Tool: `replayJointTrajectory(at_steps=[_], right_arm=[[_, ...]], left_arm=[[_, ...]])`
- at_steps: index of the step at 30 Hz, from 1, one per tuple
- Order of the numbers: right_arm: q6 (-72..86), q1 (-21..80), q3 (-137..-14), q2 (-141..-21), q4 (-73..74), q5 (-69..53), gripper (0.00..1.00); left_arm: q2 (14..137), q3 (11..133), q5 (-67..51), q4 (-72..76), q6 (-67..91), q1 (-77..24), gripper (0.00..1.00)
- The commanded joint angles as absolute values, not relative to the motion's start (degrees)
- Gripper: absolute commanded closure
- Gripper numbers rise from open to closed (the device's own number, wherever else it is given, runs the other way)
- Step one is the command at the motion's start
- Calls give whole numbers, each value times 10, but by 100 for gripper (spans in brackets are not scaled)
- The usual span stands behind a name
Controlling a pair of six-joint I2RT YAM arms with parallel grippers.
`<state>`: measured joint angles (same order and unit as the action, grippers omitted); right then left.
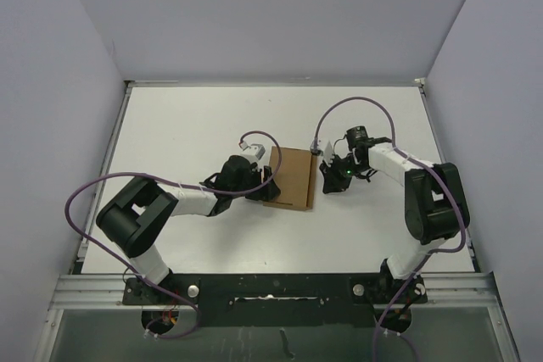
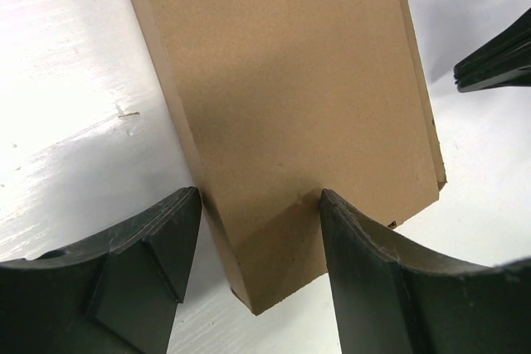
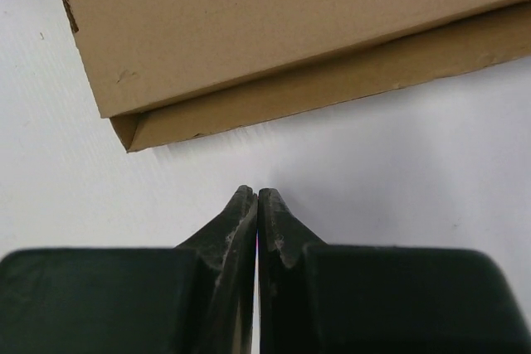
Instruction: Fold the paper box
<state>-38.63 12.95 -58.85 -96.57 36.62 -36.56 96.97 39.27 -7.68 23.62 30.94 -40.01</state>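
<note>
1. Classification: a robotics laboratory test cell.
2. Enclosure: the white bench (image 1: pixel 212 116) is closed in by plain pale panels at the back (image 1: pixel 271 14), the left (image 1: pixel 51 125) and the right (image 1: pixel 501 125).
3. Fixed plant: the left arm (image 1: pixel 140 218) and the right arm (image 1: pixel 433 201) stand on a black mounting plate (image 1: pixel 271 287), which is fixed to an aluminium rail (image 1: pixel 93 294) at the near edge.
4. Cabling: purple cables (image 1: pixel 85 192) run exposed in loose loops along both arms.
5. Work piece: a plain brown paper box (image 1: pixel 291 177) lies on the bench between the arms.
</note>
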Motion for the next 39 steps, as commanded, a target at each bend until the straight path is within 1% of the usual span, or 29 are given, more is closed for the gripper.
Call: replayJointTrajectory(at_steps=[1,13,21,26,30,34,36,39], right_arm=[[-354,136,-604,-970,349,-377,100],[-346,190,-604,-1006,337,-385,100],[-359,214,-594,-971,331,-437,100],[-394,222,-602,-967,361,-438,100],[-457,205,-615,-948,411,-417,100],[-488,156,-615,-914,430,-426,98],[-471,135,-613,-898,416,-437,97],[-384,99,-606,-877,349,-444,88]], left_arm=[[981,412,-89,229,297,-399,42],[994,426,-108,232,293,-401,43],[1004,437,-128,230,274,-401,43],[1005,447,-142,223,245,-400,42],[1003,471,-149,200,222,-383,40],[993,488,-161,176,211,-356,37],[978,497,-161,160,204,-345,35],[943,506,-146,133,196,-335,32]])
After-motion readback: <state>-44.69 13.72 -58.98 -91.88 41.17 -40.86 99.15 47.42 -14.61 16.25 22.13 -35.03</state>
